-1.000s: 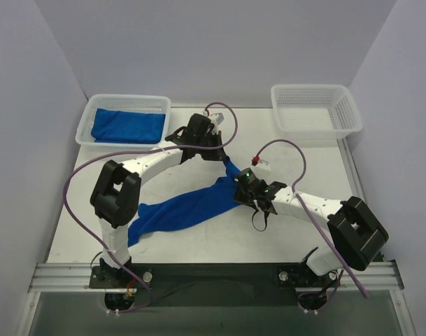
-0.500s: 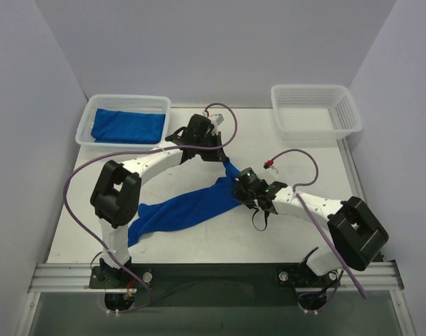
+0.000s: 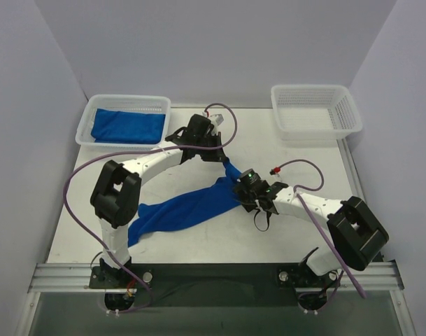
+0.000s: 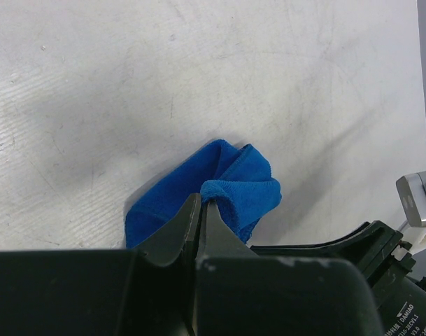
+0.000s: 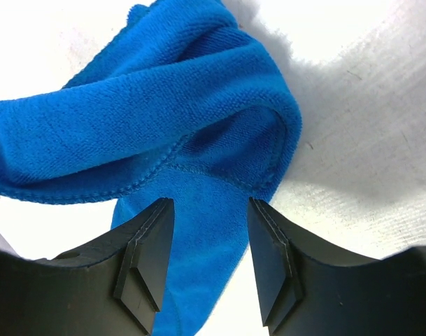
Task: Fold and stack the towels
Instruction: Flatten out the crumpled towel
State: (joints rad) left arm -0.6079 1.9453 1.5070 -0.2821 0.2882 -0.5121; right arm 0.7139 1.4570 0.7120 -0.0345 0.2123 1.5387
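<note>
A royal-blue towel (image 3: 185,206) lies bunched in a long strip across the table's middle, running from near the left arm's base up to the centre. My left gripper (image 3: 223,159) is shut on its upper corner (image 4: 233,183), and the cloth bulges out just past the closed fingertips (image 4: 201,204). My right gripper (image 3: 239,190) hovers open just over the same towel (image 5: 164,126), with a hemmed fold lying ahead of its fingers and flat cloth showing in the gap (image 5: 211,210). A second towel (image 3: 127,126) lies folded in the left basket.
A white mesh basket (image 3: 83,133) holding the folded towel stands at the back left. Another white mesh basket (image 3: 315,112) stands at the back right with nothing in it. Purple cables loop above both arms.
My right gripper's jaws have widened over the towel, and its wrist cable has swung to the right. The left gripper and the towel have stayed put.
</note>
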